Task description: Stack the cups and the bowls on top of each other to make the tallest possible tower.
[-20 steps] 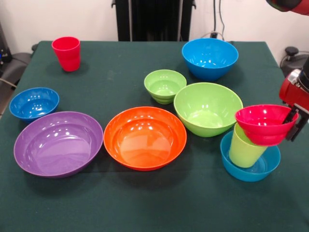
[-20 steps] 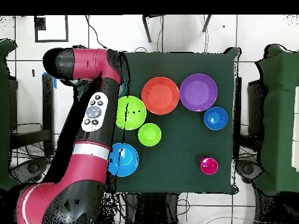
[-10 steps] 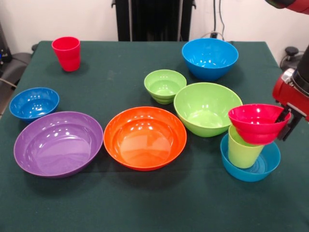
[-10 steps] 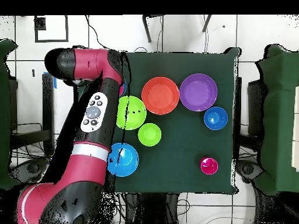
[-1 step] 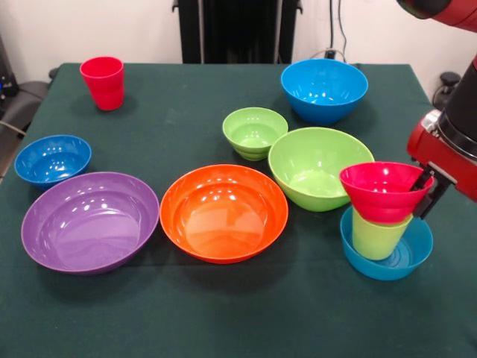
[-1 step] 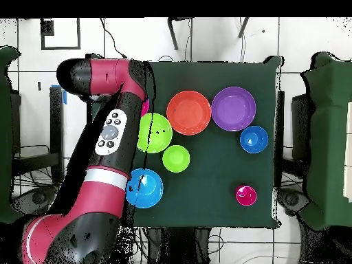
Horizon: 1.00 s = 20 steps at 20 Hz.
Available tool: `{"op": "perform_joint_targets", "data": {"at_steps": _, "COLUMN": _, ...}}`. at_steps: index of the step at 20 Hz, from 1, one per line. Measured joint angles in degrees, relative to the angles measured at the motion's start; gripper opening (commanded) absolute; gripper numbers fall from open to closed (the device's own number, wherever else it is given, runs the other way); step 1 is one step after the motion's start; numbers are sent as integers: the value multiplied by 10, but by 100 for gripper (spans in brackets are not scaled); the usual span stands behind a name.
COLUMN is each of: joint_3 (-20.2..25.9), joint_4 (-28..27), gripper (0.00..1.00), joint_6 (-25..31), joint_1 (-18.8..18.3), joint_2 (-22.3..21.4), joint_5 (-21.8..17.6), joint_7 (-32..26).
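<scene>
Leftward-shifted red bowl (image 5: 384, 192) now caps green cup (image 5: 378, 235); gripper (image 5: 425, 185) half hidden

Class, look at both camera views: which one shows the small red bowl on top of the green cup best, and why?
The front view. There the red bowl sits in plain sight on the green cup inside the blue bowl, with the gripper at its rim. In the overhead view, the arm hides almost all of it.

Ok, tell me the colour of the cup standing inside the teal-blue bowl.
Lime green. The cup shows best in the front view, standing under the red bowl.
</scene>
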Motion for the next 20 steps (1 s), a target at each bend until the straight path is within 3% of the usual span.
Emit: {"op": "perform_joint_targets", "data": {"at_steps": 20, "joint_3": 1, "joint_4": 10, "gripper": 0, "joint_6": 0, "joint_1": 0, "joint_2": 0, "joint_5": 0, "joint_7": 0}}
